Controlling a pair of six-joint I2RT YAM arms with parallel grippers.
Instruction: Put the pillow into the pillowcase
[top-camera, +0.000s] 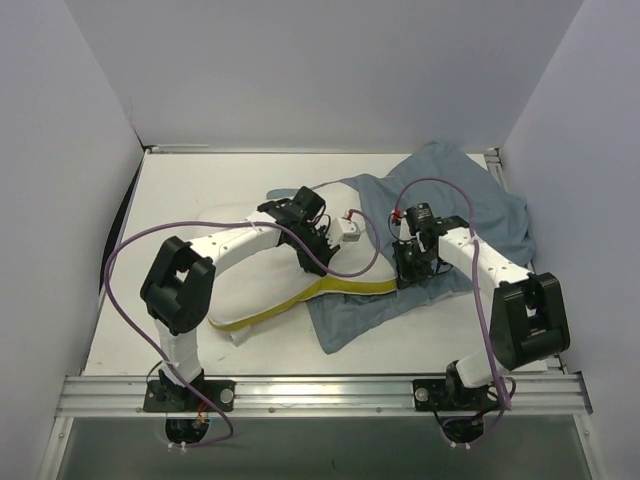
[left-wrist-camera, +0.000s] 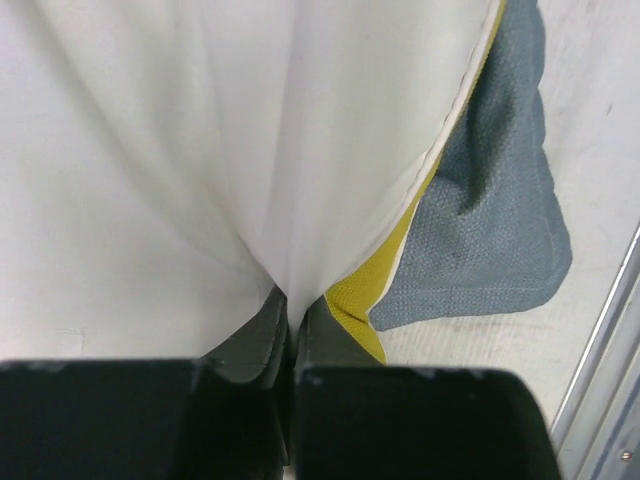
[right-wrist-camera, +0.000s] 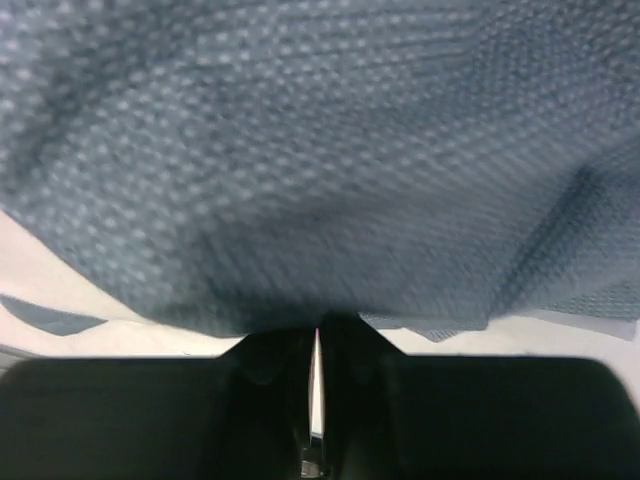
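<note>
The left hand (left-wrist-camera: 292, 308) pinches the pillow (left-wrist-camera: 200, 150) beside its yellow band; the right hand (right-wrist-camera: 316, 328) is clamped on the grey-blue pillowcase (right-wrist-camera: 320, 150). Both lie on the counter (top-camera: 200, 190), pillow overlapping pillowcase.

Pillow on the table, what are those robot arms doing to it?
They are working to stuff the pillow into the pillowcase. The left pincer pinches the pillow's white cloth near its yellow edge. The right pincer grips the grey-blue pillowcase. Most of the pillow lies outside the case so far.
</note>
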